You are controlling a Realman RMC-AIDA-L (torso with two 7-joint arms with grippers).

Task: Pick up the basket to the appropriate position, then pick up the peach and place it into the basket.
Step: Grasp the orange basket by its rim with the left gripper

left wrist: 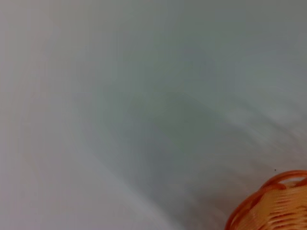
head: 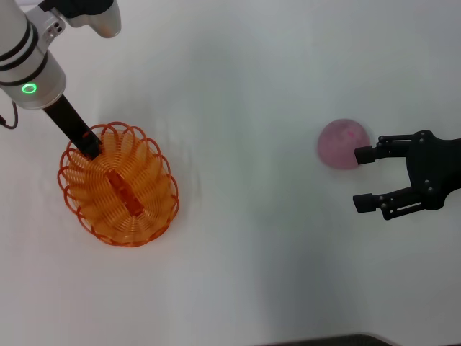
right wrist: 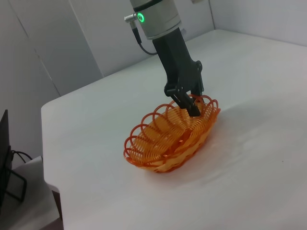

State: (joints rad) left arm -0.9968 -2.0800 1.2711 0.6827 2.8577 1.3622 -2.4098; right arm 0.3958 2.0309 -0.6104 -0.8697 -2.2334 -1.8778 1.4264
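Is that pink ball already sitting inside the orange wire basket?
No: in the head view the round pink peach lies on the white table beside the open right gripper, far from the oval orange looped basket.

Basket (head: 119,187): glossy orange plastic loops, wire-thin. Peach (head: 343,143): matt, dull pink. Table (head: 245,86): smooth matt white. Right gripper (head: 366,179): matt black plastic.

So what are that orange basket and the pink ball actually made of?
The basket looks like glossy orange plastic, thin strands looped like wire; you can see the table through it. The peach looks matte, dull pink, no shine, perhaps foam or soft plastic; hard to say. The left gripper is at the basket's rim; the right gripper is open beside the peach.
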